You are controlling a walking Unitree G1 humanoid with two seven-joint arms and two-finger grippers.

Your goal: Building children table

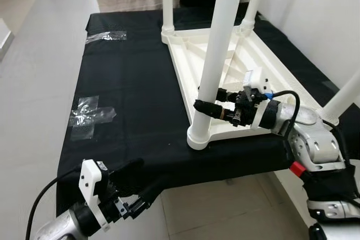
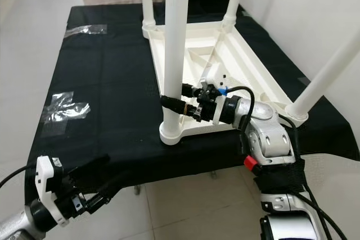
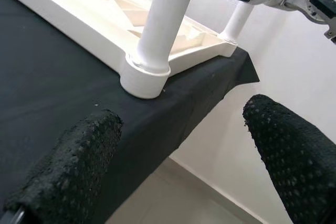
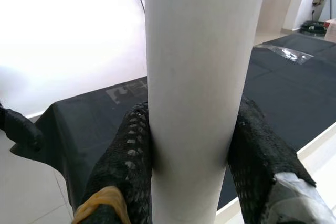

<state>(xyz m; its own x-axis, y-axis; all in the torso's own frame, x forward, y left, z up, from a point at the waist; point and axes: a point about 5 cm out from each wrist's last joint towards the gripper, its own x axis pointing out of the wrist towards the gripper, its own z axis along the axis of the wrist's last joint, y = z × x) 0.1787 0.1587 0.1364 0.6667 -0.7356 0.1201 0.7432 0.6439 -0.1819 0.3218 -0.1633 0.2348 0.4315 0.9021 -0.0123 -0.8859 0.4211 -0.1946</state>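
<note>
A white children's table top (image 1: 256,63) lies upside down on a black-clothed table (image 1: 129,77), with white legs standing up from its corners. My right gripper (image 1: 207,104) is shut on the near-left leg (image 1: 219,49), low down, just above its socket (image 1: 199,137). In the right wrist view the black fingers (image 4: 123,156) press both sides of the white leg (image 4: 197,77). My left gripper (image 1: 138,186) hangs open above the cloth's front edge, left of that leg, holding nothing. In the left wrist view its fingers (image 3: 68,166) spread wide before the socket (image 3: 142,74).
Clear tape patches (image 1: 90,116) stick to the cloth at the left. Another leg (image 1: 346,96) juts up at the near right, and two more stand at the far corners (image 1: 167,1). A white wall runs along the right. Tiled floor (image 1: 225,206) lies below the front edge.
</note>
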